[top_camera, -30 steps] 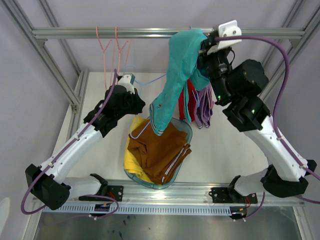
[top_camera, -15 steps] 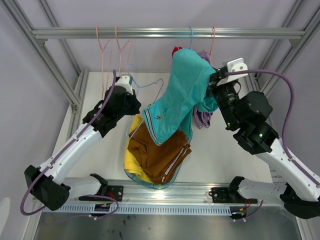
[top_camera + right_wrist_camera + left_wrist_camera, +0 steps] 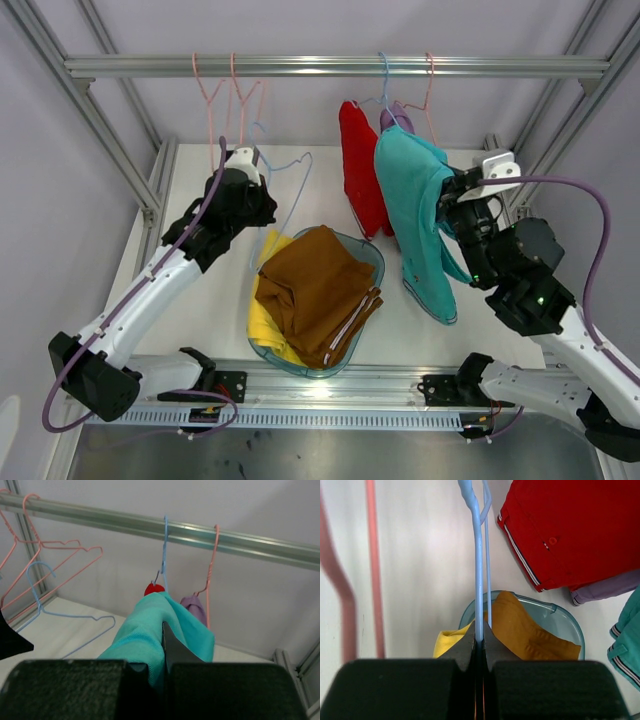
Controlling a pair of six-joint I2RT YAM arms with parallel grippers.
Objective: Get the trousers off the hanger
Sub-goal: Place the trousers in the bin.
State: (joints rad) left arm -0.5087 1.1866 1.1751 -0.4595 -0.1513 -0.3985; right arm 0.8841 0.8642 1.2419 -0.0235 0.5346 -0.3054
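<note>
My right gripper [image 3: 449,206] clamps teal trousers [image 3: 410,195] beside the tub [image 3: 379,264].
Left gripper [image 3: 479,639] pinches a blue hanger [image 3: 478,575] behind it, red trousers [image 3: 358,175] alongside.

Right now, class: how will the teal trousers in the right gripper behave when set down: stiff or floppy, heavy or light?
Probably floppy: the teal trousers drape limply from the right gripper, keeping no shape. Likely light: one pinch of cloth carries them. They would probably crumple on landing, like the brown trousers heaped in the tub.
</note>
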